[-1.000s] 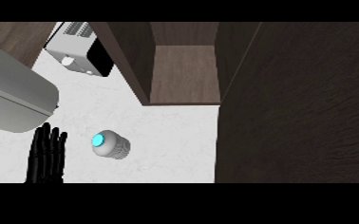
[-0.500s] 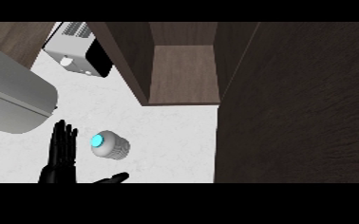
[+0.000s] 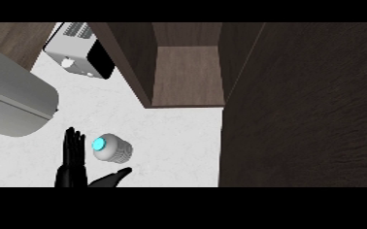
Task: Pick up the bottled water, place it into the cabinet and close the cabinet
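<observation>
Nearest: a black hand (image 3: 74,162) at the lower left, fingers straight, thumb spread wide, holding nothing. It belongs to the left arm. Since a second ago it has advanced, and its thumb has swung out under the clear, ribbed water bottle with a blue cap (image 3: 111,148), which stands just beside the fingers on the white speckled counter (image 3: 172,131), unmoved. Judgement: pre-grasp. Further back, the dark wooden cabinet (image 3: 188,75) stands open, its door (image 3: 294,106) at right.

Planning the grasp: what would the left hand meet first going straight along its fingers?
Left hand: bare counter, then probably the white appliance; bottled water sits right of that line. Height unclear.
</observation>
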You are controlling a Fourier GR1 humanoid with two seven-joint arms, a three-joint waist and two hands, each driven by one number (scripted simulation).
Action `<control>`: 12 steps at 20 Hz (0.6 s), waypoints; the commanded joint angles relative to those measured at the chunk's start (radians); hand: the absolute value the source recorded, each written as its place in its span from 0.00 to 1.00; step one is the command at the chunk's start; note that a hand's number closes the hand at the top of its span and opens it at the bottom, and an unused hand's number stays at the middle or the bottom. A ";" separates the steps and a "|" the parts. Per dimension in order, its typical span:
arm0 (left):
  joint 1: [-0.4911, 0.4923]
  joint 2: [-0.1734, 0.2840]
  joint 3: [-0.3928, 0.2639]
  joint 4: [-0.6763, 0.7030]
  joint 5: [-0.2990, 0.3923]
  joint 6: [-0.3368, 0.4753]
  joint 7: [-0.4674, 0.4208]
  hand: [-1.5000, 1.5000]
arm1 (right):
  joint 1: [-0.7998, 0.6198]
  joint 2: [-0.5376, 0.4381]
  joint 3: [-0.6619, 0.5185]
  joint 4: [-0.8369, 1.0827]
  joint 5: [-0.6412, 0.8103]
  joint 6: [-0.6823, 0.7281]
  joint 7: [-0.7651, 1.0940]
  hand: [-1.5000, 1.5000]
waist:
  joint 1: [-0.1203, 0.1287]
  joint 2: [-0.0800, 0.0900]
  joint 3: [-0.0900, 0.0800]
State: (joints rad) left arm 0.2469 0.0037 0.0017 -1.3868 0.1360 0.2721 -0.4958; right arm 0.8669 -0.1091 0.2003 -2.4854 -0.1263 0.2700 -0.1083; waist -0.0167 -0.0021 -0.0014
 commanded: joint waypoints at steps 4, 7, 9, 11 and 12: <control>-0.134 0.019 0.091 0.312 0.071 -0.122 -0.148 0.00 | 0.079 -0.018 -0.022 -0.132 -0.064 0.021 0.004 0.00 | -0.003 0.002 0.000; -0.115 0.037 0.085 0.370 0.109 -0.258 -0.211 0.00 | 0.134 -0.013 0.005 -0.155 -0.050 0.028 -0.004 0.00 | -0.004 0.000 -0.001; -0.222 0.034 0.107 0.443 0.110 -0.238 -0.191 0.00 | 0.133 -0.018 0.022 -0.151 -0.003 0.033 -0.011 0.00 | -0.004 0.001 0.000; -0.252 -0.002 0.106 0.585 0.111 -0.268 -0.316 0.00 | 0.124 0.003 0.043 -0.088 0.015 0.035 -0.054 0.00 | -0.009 0.002 -0.001; -0.239 0.024 0.121 0.569 0.113 -0.290 -0.303 0.00 | 0.196 -0.014 0.018 -0.117 -0.017 0.060 -0.083 0.00 | -0.008 -0.001 0.000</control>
State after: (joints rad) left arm 0.0629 0.0234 0.0977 -0.9419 0.2356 0.0355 -0.7290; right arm 0.9712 -0.1123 0.2196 -2.4861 -0.1061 0.3099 -0.1934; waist -0.0215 -0.0013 -0.0018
